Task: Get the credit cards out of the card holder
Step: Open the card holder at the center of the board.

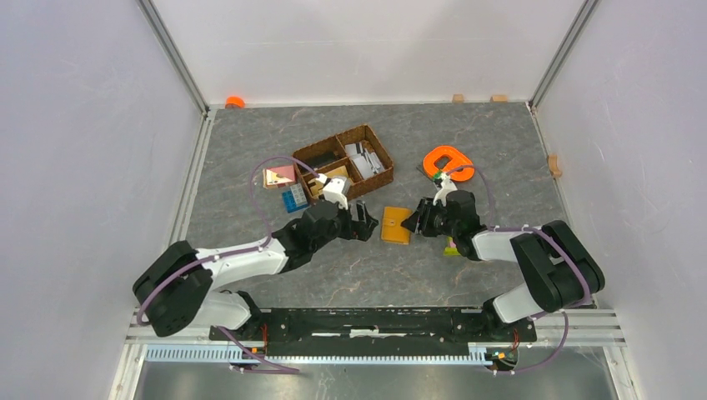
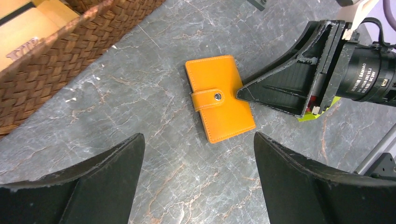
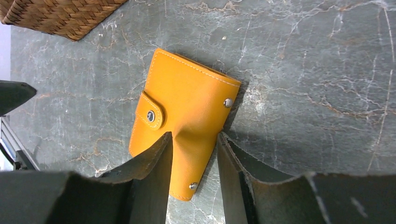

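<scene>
Right claw (image 3: 194, 135) nipped the card holder (image 2: 224, 119), left claw (image 1: 365, 222) gaped beside it

Grey marbled table (image 1: 467, 150) carried everything, with a brown wicker basket (image 1: 377, 154) set back and to the left of the work. On bare stone between the two claws, the card holder lay flat and shut, with no card showing. The left claw hung just beside it, spread wide and touching nothing. The right claw's narrowed fingers (image 3: 159, 158) straddled the long edge that bore two small rivets (image 3: 228, 102). The cover puckered up between them, so it read as a pinch on the leather, though I could not tell how firm it was.

A small closure tab (image 2: 205, 99) crossed the cover from the far long edge, fastened by a single snap (image 2: 217, 95).

The holder looked thin and light. Its skin seemed soft enough to crease, and the smooth cover would likely skate on the stone if pushed. The soundest hold seemed to be the riveted edge, pinned by one claw. The other claw could then take the tab's free end at the snap and peel it up before any card was reached
</scene>
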